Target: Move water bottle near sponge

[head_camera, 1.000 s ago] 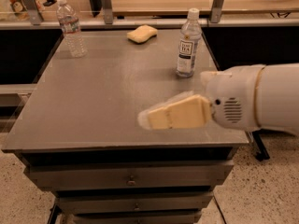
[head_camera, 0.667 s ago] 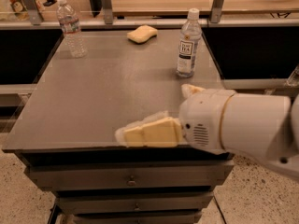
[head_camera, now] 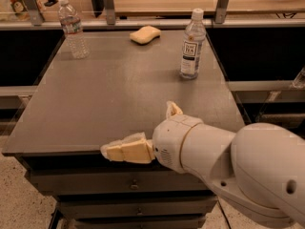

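The water bottle (head_camera: 72,28), small, clear and ribbed with a white cap, stands upright at the far left corner of the grey table (head_camera: 109,94). The pale yellow sponge (head_camera: 145,34) lies at the far edge near the middle, well to the right of the bottle. My gripper (head_camera: 138,128) is open and empty at the near edge of the table. One yellowish padded finger (head_camera: 125,150) points left over the front edge. The other fingertip (head_camera: 172,109) shows above the white wrist. The gripper is far from both the bottle and the sponge.
A taller smooth bottle with a mostly white label (head_camera: 191,44) stands upright at the far right of the table. Metal rails and posts (head_camera: 108,6) run behind the table. Drawers (head_camera: 133,182) sit below the front edge. My white arm (head_camera: 248,175) fills the lower right.
My gripper has moved left and toward the table's near edge, from the right middle of the table to the front edge. The bottles and the sponge have not moved.
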Controlling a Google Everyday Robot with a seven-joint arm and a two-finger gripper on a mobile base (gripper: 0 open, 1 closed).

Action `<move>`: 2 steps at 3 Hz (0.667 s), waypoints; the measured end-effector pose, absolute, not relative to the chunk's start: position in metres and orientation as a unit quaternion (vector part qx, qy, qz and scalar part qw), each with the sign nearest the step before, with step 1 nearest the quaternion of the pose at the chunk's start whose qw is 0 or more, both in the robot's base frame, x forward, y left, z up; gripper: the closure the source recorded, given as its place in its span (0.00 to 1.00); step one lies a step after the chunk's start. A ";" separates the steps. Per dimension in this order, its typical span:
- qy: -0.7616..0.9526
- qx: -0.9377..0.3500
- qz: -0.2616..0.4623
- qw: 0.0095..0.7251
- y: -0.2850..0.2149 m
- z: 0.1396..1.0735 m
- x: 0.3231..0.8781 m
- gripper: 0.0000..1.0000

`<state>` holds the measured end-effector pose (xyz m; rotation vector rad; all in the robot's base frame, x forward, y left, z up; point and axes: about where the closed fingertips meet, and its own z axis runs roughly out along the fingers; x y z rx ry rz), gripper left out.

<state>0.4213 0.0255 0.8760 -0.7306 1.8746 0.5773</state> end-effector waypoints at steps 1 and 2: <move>0.776 -0.295 0.214 0.514 0.034 0.863 0.440 0.00; 0.777 -0.281 0.198 0.528 0.039 0.860 0.463 0.00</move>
